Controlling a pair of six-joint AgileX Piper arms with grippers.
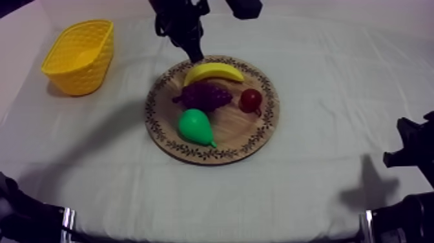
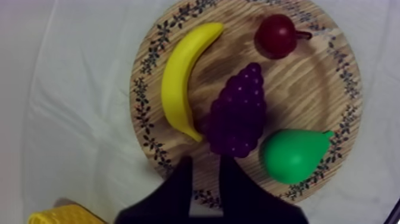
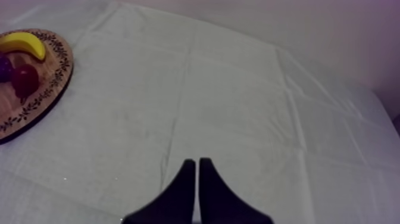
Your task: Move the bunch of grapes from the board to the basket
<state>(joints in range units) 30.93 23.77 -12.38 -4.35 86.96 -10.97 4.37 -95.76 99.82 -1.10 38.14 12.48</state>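
Left pincer (image 2: 207, 164): fingers (image 2: 184, 179) are standing slightly apart, with nothing clamped between them. The patterned rim of the wooden board (image 1: 242, 139) is showing through the gap.

Top view: the left arm is reaching in from the top edge. Its pincer is hanging over the far edge of the board, just beside the banana (image 1: 213, 71). It is not touching the fruit.

Bunch of grapes (image 1: 201, 95): it is lying on the board near the middle, not gripped. In the left wrist view it is sitting just ahead of the left fingertips. The banana is lying along its far side, close against it; whether they touch I cannot tell. The pear (image 1: 194, 126) is lying on its near side. The small red fruit (image 1: 250, 99) is sitting just beside it, toward the right arm's side.

Yellow basket (image 1: 81, 55): it is standing on the tabletop (image 1: 310, 187) at the far left, well apart from the board.

Right pincer (image 3: 197, 162): fingers are lying together as a narrow wedge, holding nothing. It is pointing over bare cloth, with the board well off to one side. In the top view the right arm is sitting low at the right edge.
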